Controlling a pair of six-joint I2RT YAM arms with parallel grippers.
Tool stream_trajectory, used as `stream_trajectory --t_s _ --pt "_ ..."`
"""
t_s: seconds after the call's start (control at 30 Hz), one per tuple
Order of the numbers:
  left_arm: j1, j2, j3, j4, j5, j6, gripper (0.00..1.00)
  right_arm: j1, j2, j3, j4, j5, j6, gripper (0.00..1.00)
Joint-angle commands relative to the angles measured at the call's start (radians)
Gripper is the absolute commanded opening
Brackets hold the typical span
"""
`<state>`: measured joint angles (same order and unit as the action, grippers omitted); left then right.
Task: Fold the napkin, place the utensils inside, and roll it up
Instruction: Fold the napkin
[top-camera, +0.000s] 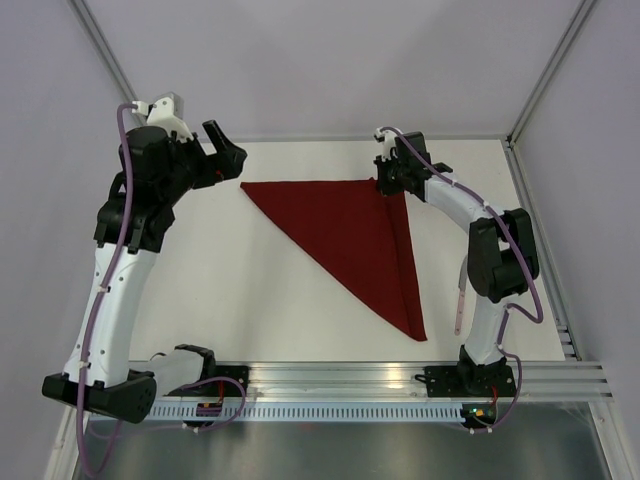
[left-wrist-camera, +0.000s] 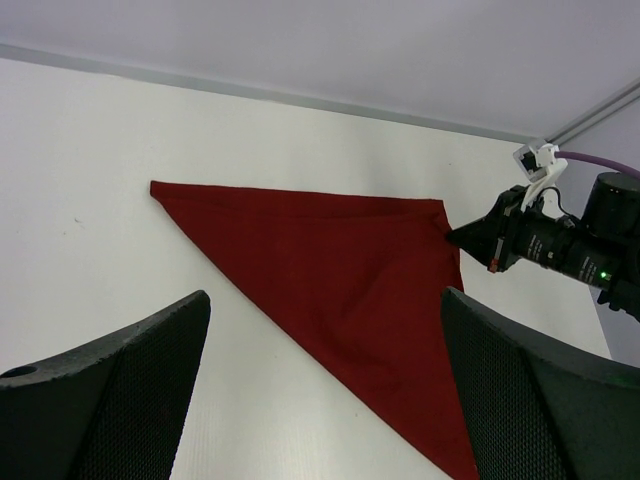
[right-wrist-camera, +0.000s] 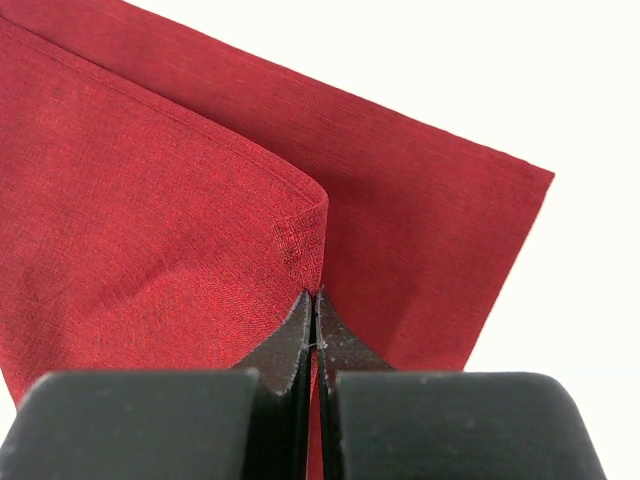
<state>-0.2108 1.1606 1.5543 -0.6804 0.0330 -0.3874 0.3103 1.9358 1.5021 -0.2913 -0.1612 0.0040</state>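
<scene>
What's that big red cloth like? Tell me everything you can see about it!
The thin, soft dark red cloth napkin is folded into a big triangle, two layers thick. It lies mostly flat on the white table, with its long edge running from far left to near right. At the far right corner, the black fingers of the right gripper are pinched shut on the top layer's corner, which bulges up slightly. The bottom layer's corner peeks out beyond it. Nothing else touches the napkin.
</scene>
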Motion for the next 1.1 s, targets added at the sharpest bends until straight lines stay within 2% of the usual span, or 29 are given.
stream_trajectory --t_s 0.0,1.07 --pt "0.002 0.010 -0.002 0.030 0.028 -0.016 1.00 -0.025 -0.051 -0.014 0.032 -0.014 0.022 0.00" --pt "0.001 0.039 -0.030 0.050 0.041 -0.019 1.00 -0.106 -0.029 0.027 0.046 -0.003 0.027 0.00"
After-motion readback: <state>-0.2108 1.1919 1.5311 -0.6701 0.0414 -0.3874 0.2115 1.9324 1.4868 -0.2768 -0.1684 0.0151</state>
